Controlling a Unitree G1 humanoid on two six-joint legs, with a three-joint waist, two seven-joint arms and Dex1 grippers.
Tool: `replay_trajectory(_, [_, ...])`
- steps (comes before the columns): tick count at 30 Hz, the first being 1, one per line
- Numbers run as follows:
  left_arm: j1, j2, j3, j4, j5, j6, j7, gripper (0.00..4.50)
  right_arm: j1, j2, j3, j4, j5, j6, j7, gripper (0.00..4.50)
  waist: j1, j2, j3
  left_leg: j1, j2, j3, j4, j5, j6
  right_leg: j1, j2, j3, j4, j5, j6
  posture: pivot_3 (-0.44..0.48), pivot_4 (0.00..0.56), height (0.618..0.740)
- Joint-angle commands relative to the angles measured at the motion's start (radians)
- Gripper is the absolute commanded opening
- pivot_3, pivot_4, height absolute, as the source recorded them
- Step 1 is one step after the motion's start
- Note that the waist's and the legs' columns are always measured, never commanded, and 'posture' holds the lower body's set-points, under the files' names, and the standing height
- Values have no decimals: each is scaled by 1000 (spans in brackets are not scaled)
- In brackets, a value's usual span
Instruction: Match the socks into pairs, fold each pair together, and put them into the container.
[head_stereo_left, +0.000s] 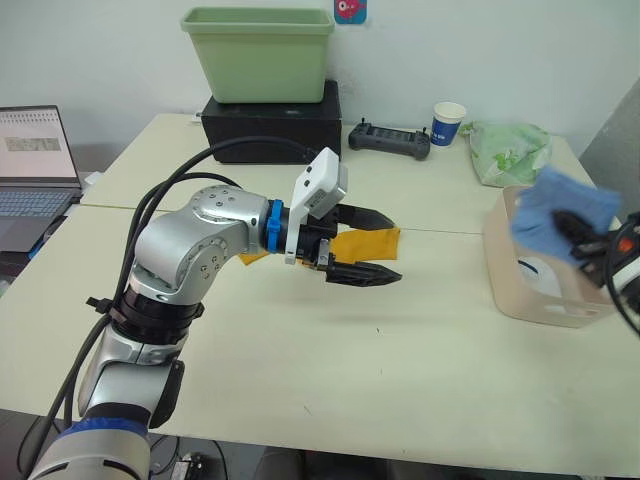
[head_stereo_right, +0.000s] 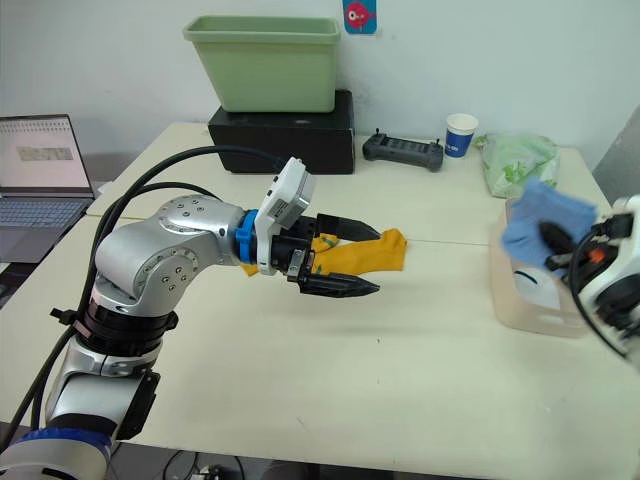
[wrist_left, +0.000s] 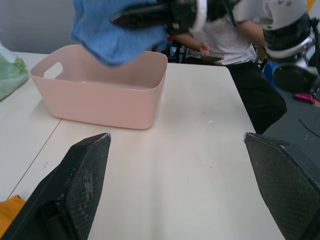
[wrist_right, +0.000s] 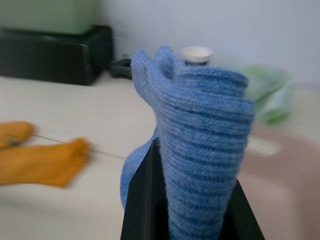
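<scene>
Right gripper (head_stereo_right: 560, 240) clamps the folded blue socks (head_stereo_right: 540, 222) above the pink basin (head_stereo_right: 530, 300), poised to drop them. Left gripper (head_stereo_right: 350, 258), spread wide and empty, hovers over the orange socks (head_stereo_right: 365, 250), next pair.

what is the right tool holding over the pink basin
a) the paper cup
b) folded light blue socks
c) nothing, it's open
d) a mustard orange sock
b: the right tool is shut on the folded light blue socks, held above the pink basin, while the mustard orange socks lie on the table by the left tool.
</scene>
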Motion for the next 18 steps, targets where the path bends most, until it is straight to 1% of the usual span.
replay_trajectory(1, [-21, -14, 1, -19, 0, -2, 7, 4446, 107, -140, 135, 117, -334, -384, 138, 0, -1, -1, 1, 0, 0, 0, 0, 1, -1, 0, 0, 0, -1, 0, 0, 0, 150, 696])
replay_trajectory(4, [-16, -19, 6, -29, -4, 5, 14, 4446, 131, -204, 207, 257, -482, -597, 191, 0, -3, -2, 1, 1, 0, 1, 0, 2, -3, 1, 0, 1, -1, 0, 0, 0, 150, 696])
replay_trajectory(6, [-8, -19, 4, -36, -2, 3, 15, 4446, 134, -267, 274, 357, -617, -762, 212, 0, -2, 0, 2, 1, 0, 1, 1, 2, -4, 1, 0, 1, 0, 0, 0, 0, 150, 696])
replay_trajectory(8, [0, -20, 4, -44, 1, 2, 22, 4446, 79, -302, 361, 451, -709, -848, 218, 0, -2, 0, 3, 1, 0, 3, 2, 2, -4, 1, -1, 1, 1, 0, 0, 0, 150, 696])
replay_trajectory(11, [8, -25, 3, -54, 0, 3, 36, 4446, -19, -317, 477, 549, -799, -900, 254, 0, -5, 0, 3, 2, 0, 3, 4, 2, -4, 2, -1, 1, 3, 0, 0, 0, 150, 696])
replay_trajectory(14, [11, -31, 5, -58, -2, 4, 46, 4446, -87, -318, 537, 615, -863, -936, 286, 0, -1, 0, 3, 2, 0, 2, 6, 2, -4, 2, -1, 1, 4, 0, 0, 0, 150, 696])
replay_trajectory(18, [19, -35, 2, -62, 1, -1, 53, 4446, -177, -310, 608, 689, -937, -936, 326, 0, 0, 0, 3, 0, 0, 2, 11, 2, -4, 3, -1, 1, 4, 0, 0, 0, 150, 696])
